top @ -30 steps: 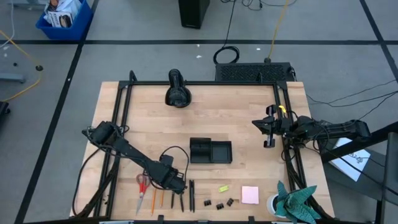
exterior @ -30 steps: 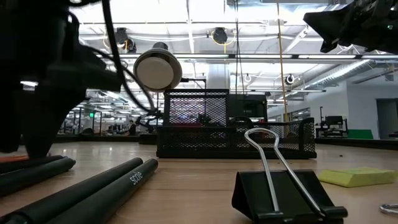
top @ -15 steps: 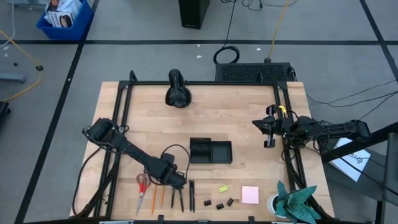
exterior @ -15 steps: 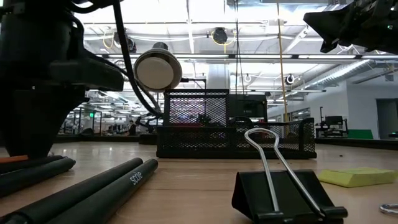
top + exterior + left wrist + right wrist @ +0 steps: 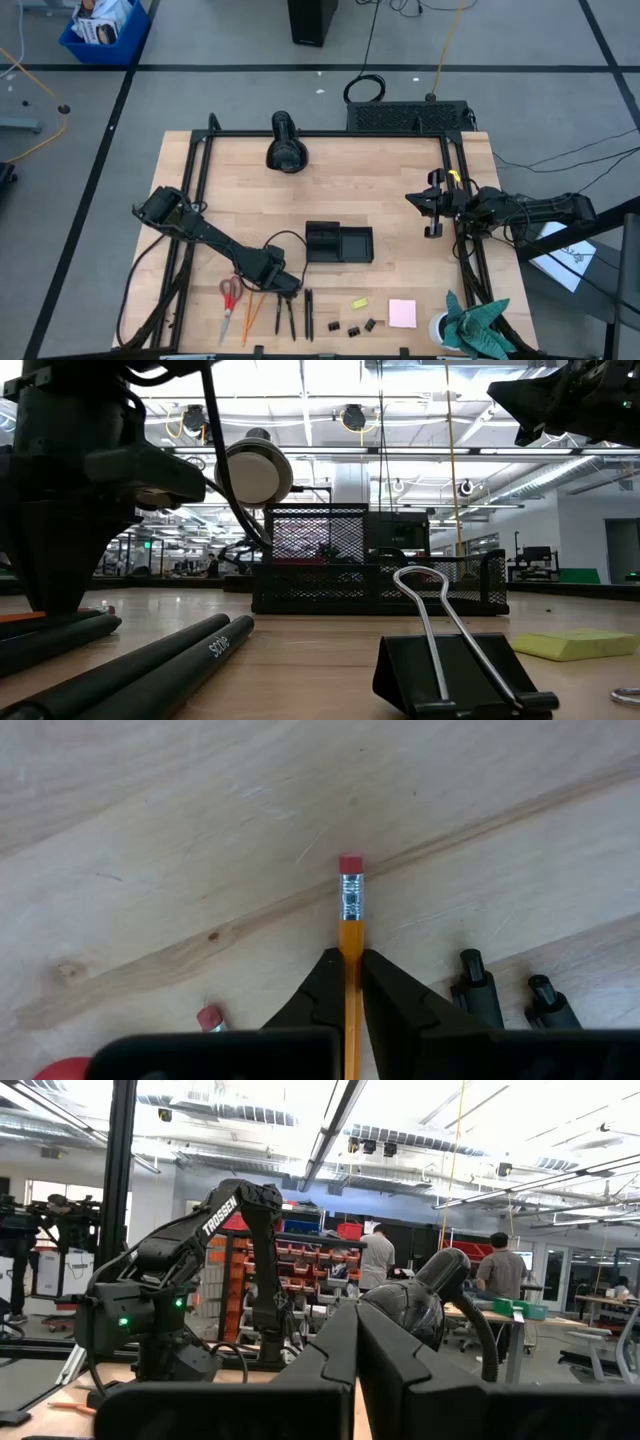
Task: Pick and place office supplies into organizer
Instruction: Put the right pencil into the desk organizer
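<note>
Since a second ago: your left arm has lowered to the row of supplies, and one orange pencil now sits tilted in its grip instead of lying flat with the others
Table [image 5: 390,190]: your wooden work surface, with the supplies lined along the near edge
Organizer [image 5: 339,243]: black divided tray near the table's middle, just beyond the supplies; from the low camera its mesh walls [image 5: 378,573] stand behind the clips
Left gripper [image 5: 287,284]: you have it over the near-left part of the table, fingers [image 5: 318,985] pinched narrow on the orange pencil [image 5: 350,935], eraser end pointing away from the wrist
Right gripper [image 5: 431,213]: parked at the right edge of the table, well away from the supplies; you see its fingers [image 5: 345,1342] pressed together
Scissors [image 5: 229,298]: red handles, leftmost in the row
Black pens [image 5: 308,313]: lying side by side right of the pencils
Pink sticky-note pad [image 5: 402,313]: near the right end of the row
Binder clips [image 5: 351,328]: three small black ones between pens and pad
Yellow-green piece [image 5: 359,302]: just beyond the clips
</note>
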`<state>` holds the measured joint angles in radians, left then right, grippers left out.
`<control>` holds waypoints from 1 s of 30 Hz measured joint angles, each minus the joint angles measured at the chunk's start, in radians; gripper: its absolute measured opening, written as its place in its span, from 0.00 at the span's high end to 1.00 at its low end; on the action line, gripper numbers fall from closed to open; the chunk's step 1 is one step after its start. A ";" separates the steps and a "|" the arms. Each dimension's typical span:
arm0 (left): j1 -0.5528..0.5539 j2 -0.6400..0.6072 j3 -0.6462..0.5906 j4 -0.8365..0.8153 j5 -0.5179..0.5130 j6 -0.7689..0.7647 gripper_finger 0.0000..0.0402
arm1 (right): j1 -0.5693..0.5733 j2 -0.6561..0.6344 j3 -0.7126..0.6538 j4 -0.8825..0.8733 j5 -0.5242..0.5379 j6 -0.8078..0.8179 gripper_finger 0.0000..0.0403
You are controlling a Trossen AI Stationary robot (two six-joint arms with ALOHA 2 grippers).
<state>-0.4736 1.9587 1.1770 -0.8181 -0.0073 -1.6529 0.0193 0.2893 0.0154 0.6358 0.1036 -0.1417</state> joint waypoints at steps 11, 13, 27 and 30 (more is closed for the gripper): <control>-0.036 -0.011 -0.007 0.001 -0.221 -0.001 0.94 | 0.000 0.000 0.000 0.000 0.000 -0.002 1.00; -0.039 -0.024 -0.009 -0.007 -0.289 -0.004 0.95 | 0.000 0.000 0.000 0.000 0.000 -0.002 1.00; -0.131 -0.243 -0.011 -0.159 -0.762 -0.085 0.96 | 0.000 0.001 0.000 0.000 0.000 -0.002 1.00; -0.145 -0.289 -0.011 -0.079 -0.933 0.030 0.99 | 0.000 0.001 0.000 0.000 0.000 -0.003 1.00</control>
<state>-0.6183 1.6697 1.1664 -0.8973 -0.9404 -1.6225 0.0193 0.2901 0.0154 0.6354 0.1032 -0.1448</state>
